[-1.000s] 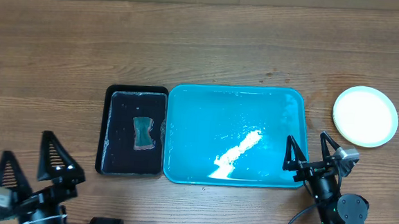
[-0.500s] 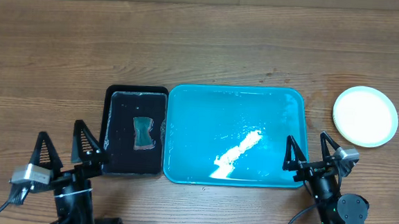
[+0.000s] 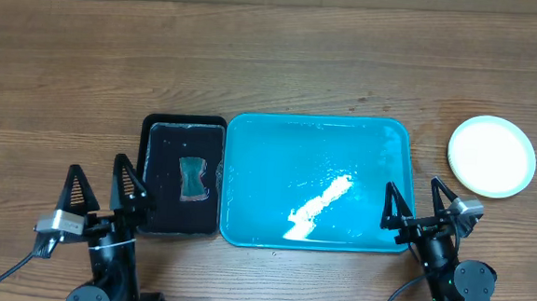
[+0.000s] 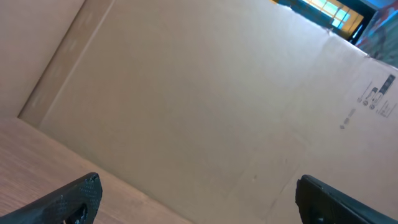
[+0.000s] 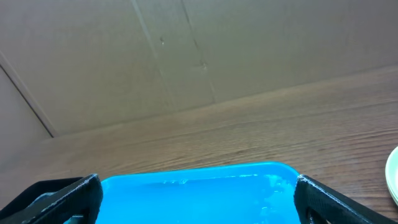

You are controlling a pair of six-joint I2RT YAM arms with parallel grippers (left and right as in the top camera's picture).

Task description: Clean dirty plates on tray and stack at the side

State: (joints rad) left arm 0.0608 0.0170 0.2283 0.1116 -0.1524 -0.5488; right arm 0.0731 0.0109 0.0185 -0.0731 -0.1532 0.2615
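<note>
The cyan tray (image 3: 277, 160) lies mid-table, wet, with a white streak (image 3: 321, 205) across it and no plate on it. A round pale plate (image 3: 491, 156) sits on the wood to the tray's right; whether more plates lie under it I cannot tell. My right gripper (image 3: 411, 183) stands open at the tray's near right corner, its view showing the tray (image 5: 193, 193) between the fingers and the plate's edge (image 5: 393, 177). My left gripper (image 3: 97, 163) is open and holds nothing, at the near left corner of a black tray. Its fingers (image 4: 74, 199) frame only wood and cardboard.
A smaller black tray (image 3: 184, 119) touches the cyan tray's left side and holds a blue-green sponge (image 3: 193, 179). A cardboard wall (image 4: 205, 93) backs the table's far edge. Bare wood lies beyond both trays.
My left arm has swung right and forward, from the table's near left corner to beside the black tray. The right arm, trays and plate have not moved.
</note>
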